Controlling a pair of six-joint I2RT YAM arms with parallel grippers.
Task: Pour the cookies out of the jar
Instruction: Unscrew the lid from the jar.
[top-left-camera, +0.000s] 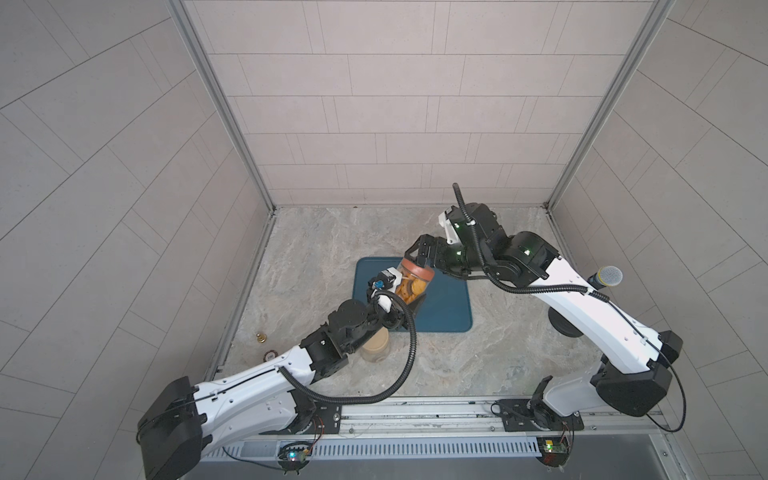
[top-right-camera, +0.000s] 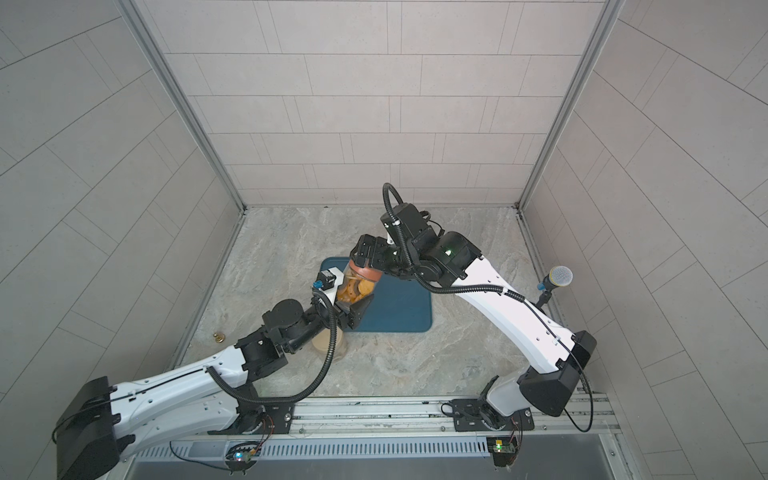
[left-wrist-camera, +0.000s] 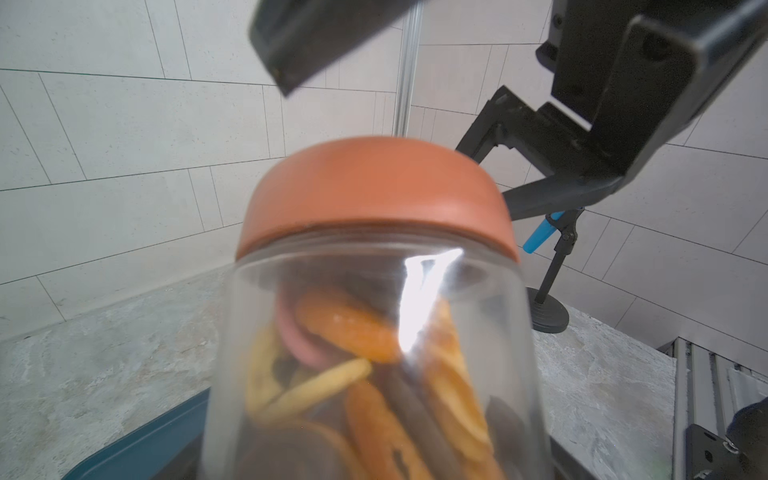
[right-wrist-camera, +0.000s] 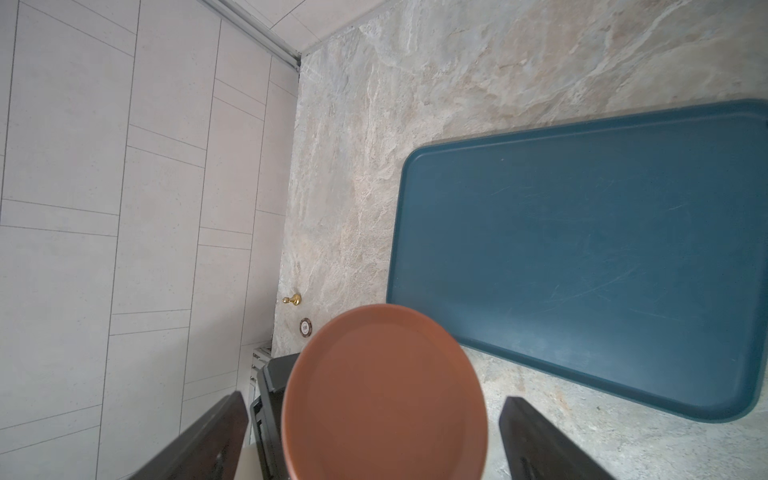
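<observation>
1. The cookies are sitting inside the jar, and none are out. The lid is still on.
2. The left hand is clamping the clear jar body from the side, partly closed around it. The lid end is pointing up toward the right hand. I cannot tell whether the jar base is touching anything.
3. The right hand is straddling the lid with its fingers spread wide. Gaps are showing on both sides in the right wrist view, so it is gripping nothing.
4. Progress looks early. Closing on the lid, taking it off and tipping the jar are all left to do.
5. The blue tray is lying bare below and past both hands and is the likely pour spot. Its low rim should be catching rolling cookies.
6. The table beyond the right hand is offering open room.
7. A beige container is standing under the left forearm, just beside the tray edge, so it is worth watching.
8. A gold knob and a round token are sitting well outside the left hand, by the wall.
9. A microphone is standing behind the right arm.
</observation>
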